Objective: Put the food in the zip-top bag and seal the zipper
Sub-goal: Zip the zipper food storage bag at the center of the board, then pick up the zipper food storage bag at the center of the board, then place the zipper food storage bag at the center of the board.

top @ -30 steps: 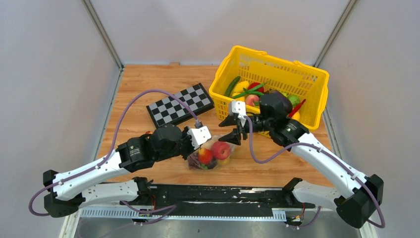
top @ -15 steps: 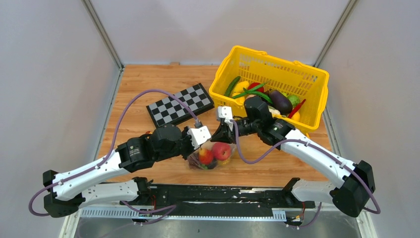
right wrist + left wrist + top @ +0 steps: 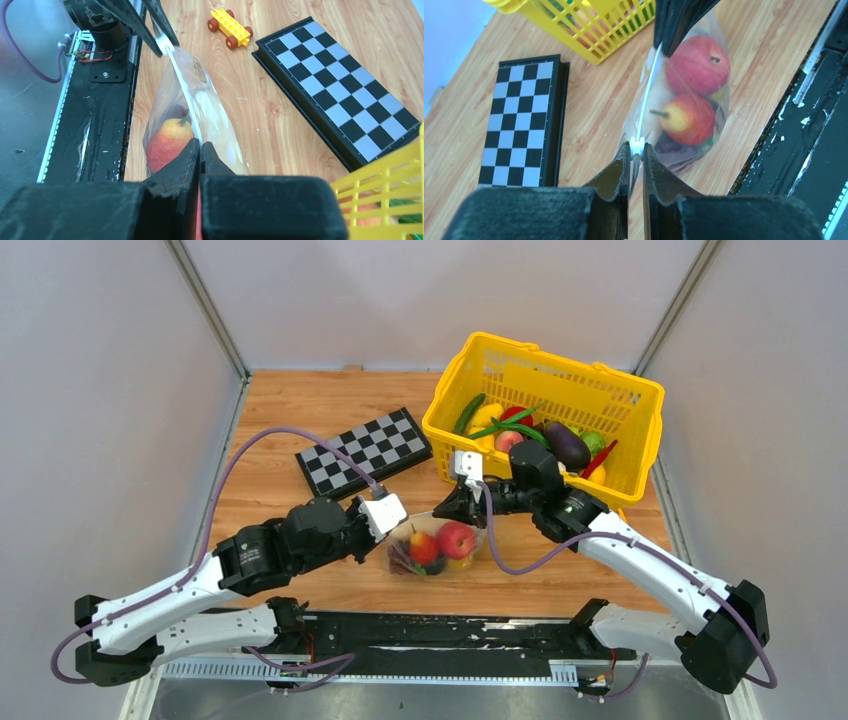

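The clear zip-top bag [image 3: 437, 548] hangs stretched between both grippers just above the wood. Inside it lies food: a red apple [image 3: 696, 65], a red-yellow fruit [image 3: 689, 118] and something dark purple [image 3: 676, 149] beneath. The zipper [image 3: 647, 92] runs taut as a pale strip from one gripper to the other. My left gripper [image 3: 636, 150] is shut on the strip's near end, with a small white slider [image 3: 637, 146] between its tips. My right gripper [image 3: 200, 145] is shut on the opposite end of the zipper [image 3: 181, 72], right above the apple [image 3: 165, 142].
A yellow basket [image 3: 600, 390] with more vegetables stands at the back right, close behind the right arm. A folded checkerboard [image 3: 365, 452] lies left of it. A small yellow toy car [image 3: 230, 27] sits on the wood. The black rail [image 3: 440, 630] borders the near edge.
My right gripper came down to the bag's right end and shut on the mouth strip. The left arm drew back to the left, and the bag now stands pulled taut between them.
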Motion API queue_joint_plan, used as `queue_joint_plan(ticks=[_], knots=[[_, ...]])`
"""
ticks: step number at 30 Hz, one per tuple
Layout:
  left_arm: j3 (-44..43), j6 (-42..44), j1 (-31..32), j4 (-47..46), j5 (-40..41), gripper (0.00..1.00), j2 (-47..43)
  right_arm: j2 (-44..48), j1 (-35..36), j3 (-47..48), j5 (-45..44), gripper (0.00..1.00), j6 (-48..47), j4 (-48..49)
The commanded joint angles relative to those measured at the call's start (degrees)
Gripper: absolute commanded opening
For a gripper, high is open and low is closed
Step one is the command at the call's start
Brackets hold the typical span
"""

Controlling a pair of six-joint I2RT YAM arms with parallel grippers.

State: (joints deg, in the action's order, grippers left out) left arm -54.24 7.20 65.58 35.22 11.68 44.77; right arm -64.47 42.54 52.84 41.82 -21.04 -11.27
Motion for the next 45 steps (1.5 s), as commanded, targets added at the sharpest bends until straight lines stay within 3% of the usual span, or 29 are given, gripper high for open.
queue_joint_plan(ticks=[1, 14, 17, 18, 20, 22, 24, 31, 33, 39, 45], knots=[[0.1, -1.9, -0.1, 4.2, 6.4, 0.00, -3.0, 3.4, -1.9, -0.8, -4.2, 0.00, 1.0, 1.0], [0.1, -2.7, -0.1, 5.8, 11.8, 0.01, -3.8, 4.0, -2.0, -1.1, -5.0, 0.00, 2.0, 1.5], [0.5, -3.0, -0.1, 4.2, 12.0, 0.30, -4.0, 3.7, -2.0, -0.8, -5.4, 0.00, 2.7, 2.0], [0.6, -3.1, -0.1, 3.3, 12.1, 0.52, -4.2, 3.6, -2.0, -0.6, -6.4, 0.00, 3.5, 2.6], [1.2, -3.3, 0.0, 1.1, 12.6, 0.77, -4.9, 2.2, -2.0, 1.0, -9.3, 0.00, 4.7, 2.4], [1.6, -4.0, -0.1, -1.6, 14.0, 0.92, -6.0, 0.3, -2.1, 4.4, -10.4, 0.00, 4.2, 0.4], [1.7, -4.6, -0.1, -3.5, 15.3, 0.99, -7.3, -2.1, -2.0, 7.9, -11.5, 0.00, 4.1, -0.1], [3.0, -8.0, -0.1, -7.8, 21.9, 1.00, -11.7, -9.7, -2.2, 20.3, -14.1, 0.00, -1.3, -4.3], [3.7, -9.1, -0.1, -8.4, 23.3, 1.00, -13.3, -10.5, -2.0, 21.2, -10.4, 0.00, -3.4, -6.4], [6.0, -11.1, -0.1, -10.1, 28.8, 1.00, -18.4, -8.8, 4.1, 9.3, -1.3, 0.07, -5.8, -7.7], [6.3, -12.0, -0.1, -9.7, 31.7, 1.00, -19.1, -5.5, 9.5, -1.1, 0.6, 0.32, 3.8, 0.5]])
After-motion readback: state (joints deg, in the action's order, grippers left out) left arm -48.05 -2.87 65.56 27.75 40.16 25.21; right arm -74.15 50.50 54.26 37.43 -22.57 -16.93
